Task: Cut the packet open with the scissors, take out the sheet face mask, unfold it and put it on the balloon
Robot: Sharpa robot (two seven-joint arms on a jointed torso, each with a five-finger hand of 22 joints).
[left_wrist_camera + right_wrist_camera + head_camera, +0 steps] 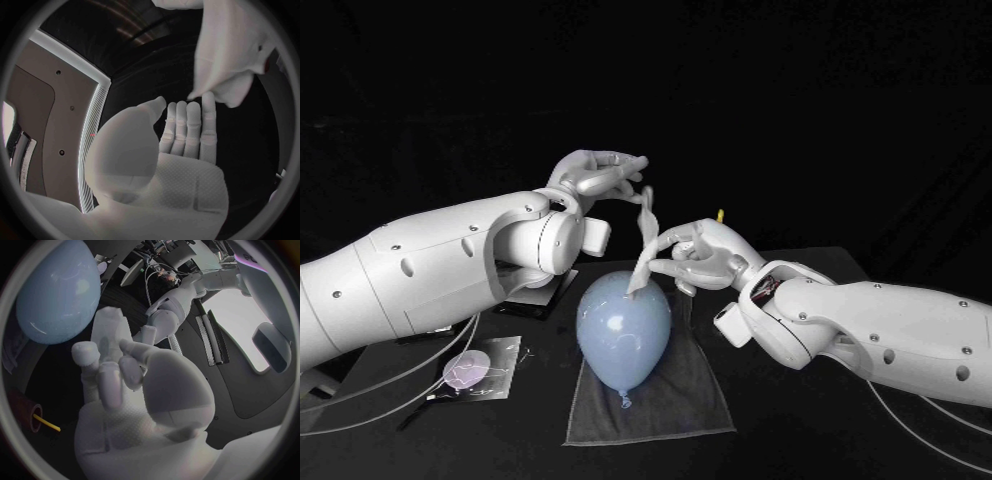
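Both arms wear smooth, glossy white shells — the left arm [430,270] is a broad, rounded casing, and the right arm [906,335] is built the same way. Small dark screws dot the shells, each set in a shallow recess. A rounded, drum-shaped joint closes each arm at the wrist; at the right wrist a dark opening shows a touch of red inside. The left hand [596,175] and right hand [701,255] are pale silver, with slim fingers [192,125] ending in rounded tips, and the palms carry a fine dotted texture. Thin grey cables [387,395] trail under the left arm — more run below the right.
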